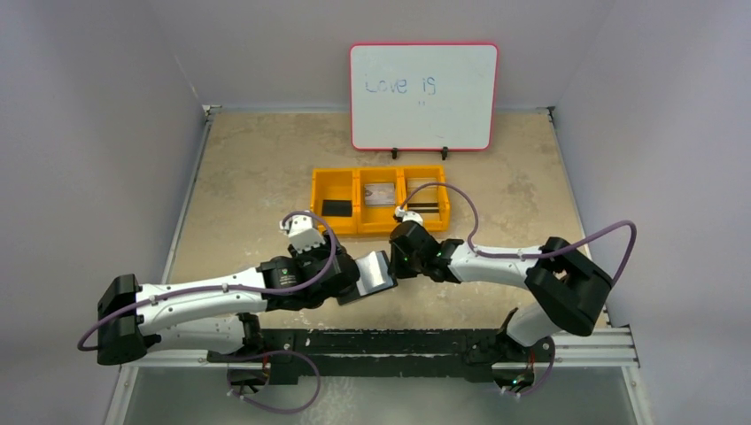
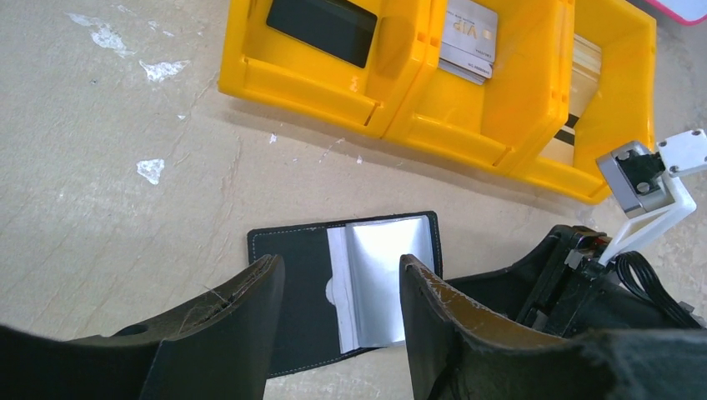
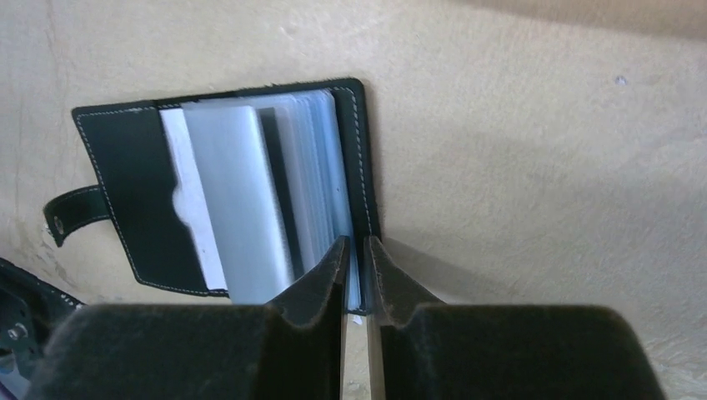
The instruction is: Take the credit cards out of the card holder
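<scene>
— What surface and room do you have?
— A mottled beige table, with grey walls on three sides. A whiteboard stands at the far edge and a yellow tray lies before it.
— And the card holder?
— It lies open on bare table, nearer you than the tray. Your left gripper hangs over it, jaws half open. Your right gripper pinches narrow on its pale pocket edge.

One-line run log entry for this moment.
card holder: open on table | left pincer: open, empty, over it | right pincer: closed on its pocket edge | yellow tray: cards inside
</scene>
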`<move>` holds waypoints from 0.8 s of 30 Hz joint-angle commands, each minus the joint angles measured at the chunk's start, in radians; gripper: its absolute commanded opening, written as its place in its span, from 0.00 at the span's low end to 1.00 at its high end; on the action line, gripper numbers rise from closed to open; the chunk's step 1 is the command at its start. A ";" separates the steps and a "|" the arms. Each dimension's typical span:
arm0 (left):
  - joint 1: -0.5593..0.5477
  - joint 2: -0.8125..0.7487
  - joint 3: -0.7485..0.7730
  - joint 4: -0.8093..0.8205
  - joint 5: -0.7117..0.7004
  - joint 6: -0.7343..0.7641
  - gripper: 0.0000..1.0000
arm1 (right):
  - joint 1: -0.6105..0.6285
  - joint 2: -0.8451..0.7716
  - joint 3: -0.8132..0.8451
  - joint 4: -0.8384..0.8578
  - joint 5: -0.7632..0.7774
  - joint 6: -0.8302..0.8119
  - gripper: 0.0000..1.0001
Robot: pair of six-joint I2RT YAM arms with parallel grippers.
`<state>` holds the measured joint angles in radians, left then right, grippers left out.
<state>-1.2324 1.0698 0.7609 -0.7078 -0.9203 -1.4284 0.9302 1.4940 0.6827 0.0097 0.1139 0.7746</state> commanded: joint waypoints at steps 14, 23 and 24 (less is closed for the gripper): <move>0.002 -0.006 0.002 0.006 -0.013 0.006 0.53 | 0.000 0.007 0.104 -0.035 0.032 -0.074 0.17; 0.002 -0.021 -0.005 0.007 -0.014 0.009 0.53 | 0.007 0.057 0.127 -0.004 -0.031 -0.100 0.17; 0.002 -0.022 -0.005 0.007 -0.014 0.009 0.53 | 0.006 0.053 0.128 -0.002 -0.034 -0.104 0.17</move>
<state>-1.2324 1.0706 0.7551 -0.7074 -0.9195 -1.4284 0.9306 1.5604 0.7746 -0.0059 0.0990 0.6979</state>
